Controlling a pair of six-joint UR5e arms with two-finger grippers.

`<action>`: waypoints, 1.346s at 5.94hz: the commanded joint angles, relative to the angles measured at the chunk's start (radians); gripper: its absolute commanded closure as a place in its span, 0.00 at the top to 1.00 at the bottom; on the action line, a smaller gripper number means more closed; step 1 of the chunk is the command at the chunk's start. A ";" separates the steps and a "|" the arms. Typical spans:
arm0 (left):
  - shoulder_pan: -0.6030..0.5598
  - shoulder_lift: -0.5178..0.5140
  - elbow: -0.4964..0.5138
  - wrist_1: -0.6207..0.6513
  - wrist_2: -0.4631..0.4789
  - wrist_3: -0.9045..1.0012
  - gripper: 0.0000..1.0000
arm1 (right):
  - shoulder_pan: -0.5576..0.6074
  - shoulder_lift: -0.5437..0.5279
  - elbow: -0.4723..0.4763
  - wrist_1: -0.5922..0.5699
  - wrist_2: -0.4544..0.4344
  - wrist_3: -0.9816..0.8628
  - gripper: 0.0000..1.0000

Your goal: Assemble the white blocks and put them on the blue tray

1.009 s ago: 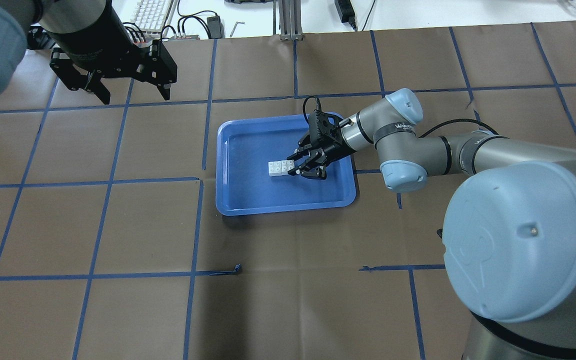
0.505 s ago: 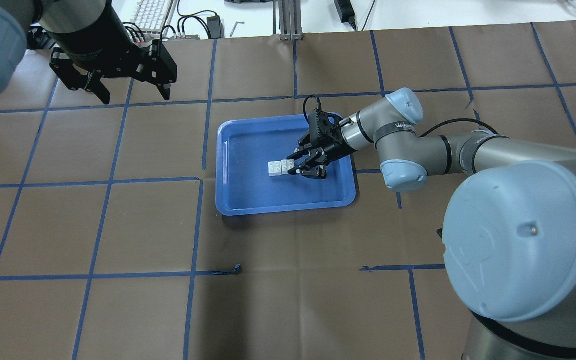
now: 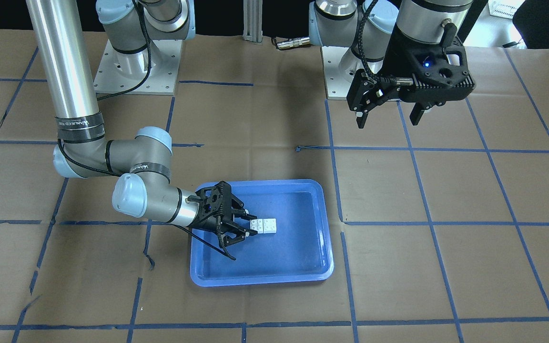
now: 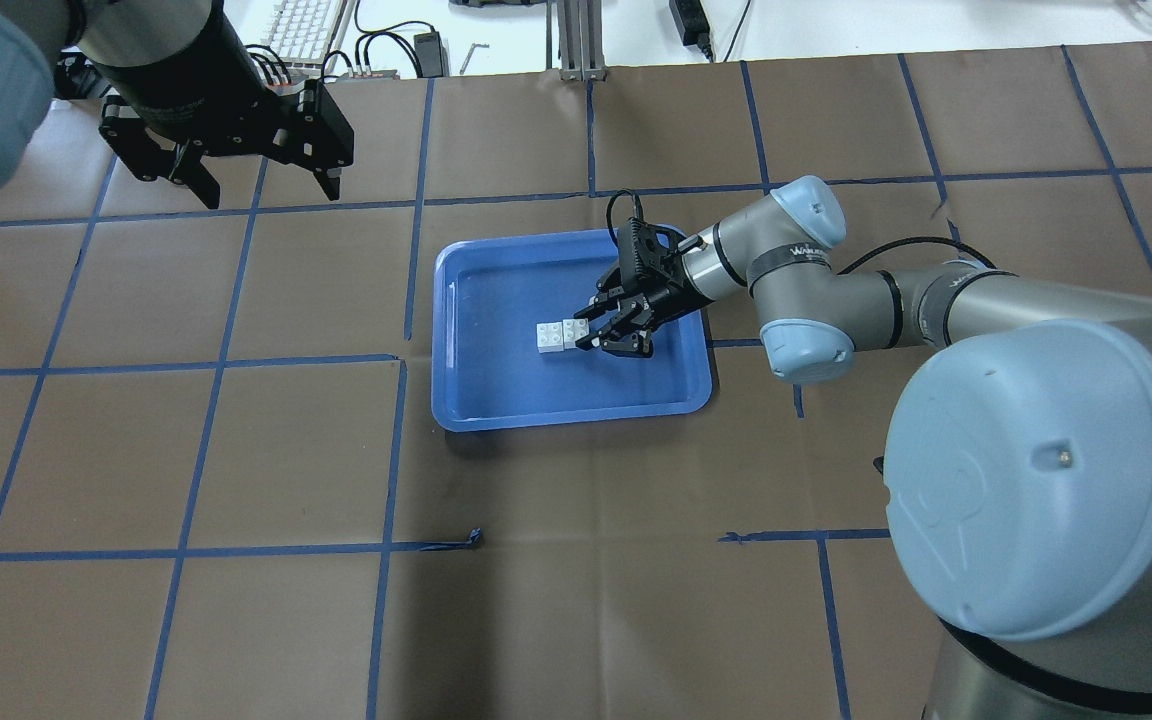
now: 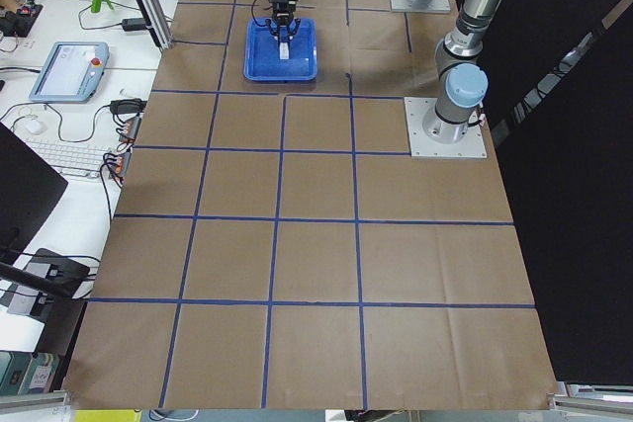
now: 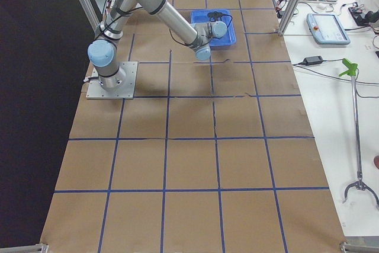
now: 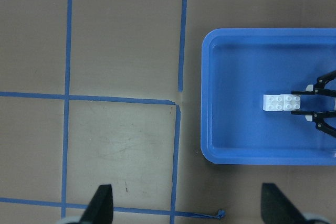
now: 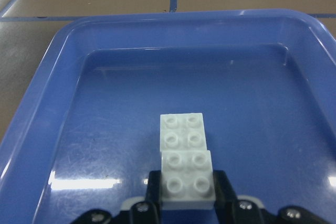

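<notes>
Front-facing view: the right gripper [image 3: 249,227] sits low inside the blue tray [image 3: 298,257], jaws clamped on one end of the white blocks [image 3: 264,226] — the two are joined in a short row on the tray floor, near its middle. Overhead: the left gripper [image 4: 266,192] hangs over the table well apart from the tray, fingers spread wide. Right wrist view — the nearer block is pinched from both sides.

Two white blocks [image 4: 556,336], one blue tray [image 4: 516,385], one left gripper [image 4: 268,195], one right gripper [image 4: 586,331], one brown-papered table [image 4: 236,450].
</notes>
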 commanded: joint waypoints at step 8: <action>-0.002 0.000 -0.001 0.000 -0.001 0.000 0.99 | -0.002 -0.120 -0.080 0.027 -0.217 0.298 1.00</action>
